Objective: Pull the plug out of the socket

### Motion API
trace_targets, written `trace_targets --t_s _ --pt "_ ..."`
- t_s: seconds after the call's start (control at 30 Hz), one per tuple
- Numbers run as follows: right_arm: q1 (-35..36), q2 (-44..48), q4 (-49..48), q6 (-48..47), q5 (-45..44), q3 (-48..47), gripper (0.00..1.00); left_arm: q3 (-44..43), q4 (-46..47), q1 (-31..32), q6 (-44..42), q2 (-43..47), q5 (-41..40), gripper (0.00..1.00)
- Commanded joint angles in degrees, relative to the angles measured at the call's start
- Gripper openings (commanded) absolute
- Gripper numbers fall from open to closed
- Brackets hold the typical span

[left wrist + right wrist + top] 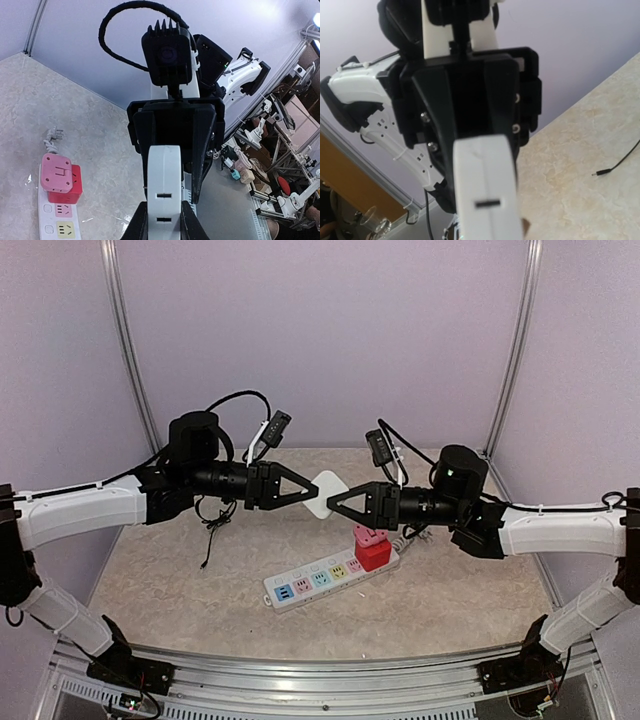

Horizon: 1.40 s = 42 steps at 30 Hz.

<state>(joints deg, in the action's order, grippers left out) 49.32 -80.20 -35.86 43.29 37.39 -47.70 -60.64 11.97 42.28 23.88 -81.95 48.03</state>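
Observation:
The white power strip (320, 580) with pastel outlet faces lies on the table near the front. A red cube plug (374, 556) with a pink cube (368, 536) on top sits in its right end. Both also show in the left wrist view: strip (57, 220), red cube (75, 186), pink cube (56, 172). My left gripper (312, 487) and right gripper (335, 506) meet above the table's middle, the right part open, the left shut on a small flat white square piece (328, 486). It is edge-on in the left wrist view (164, 170) and the right wrist view (487, 185). Neither gripper touches the strip.
A thin black cable (205, 540) lies on the table left of centre, its end in the right wrist view (615, 165). The strip's white cord (410, 535) curls behind the red cube. Purple walls and metal posts (130, 360) enclose the table.

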Motion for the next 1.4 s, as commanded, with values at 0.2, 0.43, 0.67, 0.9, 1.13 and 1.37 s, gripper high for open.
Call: trace_targets --t_s 0.2,0.43,0.67,0.9,1.13,1.37 --pt "0.52 -0.87 -9.65 2.12 5.07 -1.65 0.27 -0.83 -4.03 -0.4 0.2 -4.37 -1.7 0.0" --pt "0.52 -0.79 -7.7 1.24 4.31 -1.97 0.49 -1.68 -4.63 -0.64 0.21 -5.39 -1.76 0.0" --pt "-1.77 2.45 2.15 -2.83 -2.28 -0.71 0.81 -0.71 -6.26 -4.41 -0.55 -0.31 -1.61 0.0" --pt "-7.11 7.11 13.58 -6.23 -9.32 0.87 0.97 -2.4 -17.0 -10.67 -3.28 3.56 -12.88 0.0" --pt "-8.27 9.83 18.67 -9.4 -10.9 1.63 0.97 -10.06 -30.58 -12.93 -7.17 0.77 -32.45 0.0" --pt "-8.56 10.74 18.61 -9.55 -11.5 3.51 0.97 -16.74 -38.41 -13.35 -9.3 -11.0 -53.06 0.0"
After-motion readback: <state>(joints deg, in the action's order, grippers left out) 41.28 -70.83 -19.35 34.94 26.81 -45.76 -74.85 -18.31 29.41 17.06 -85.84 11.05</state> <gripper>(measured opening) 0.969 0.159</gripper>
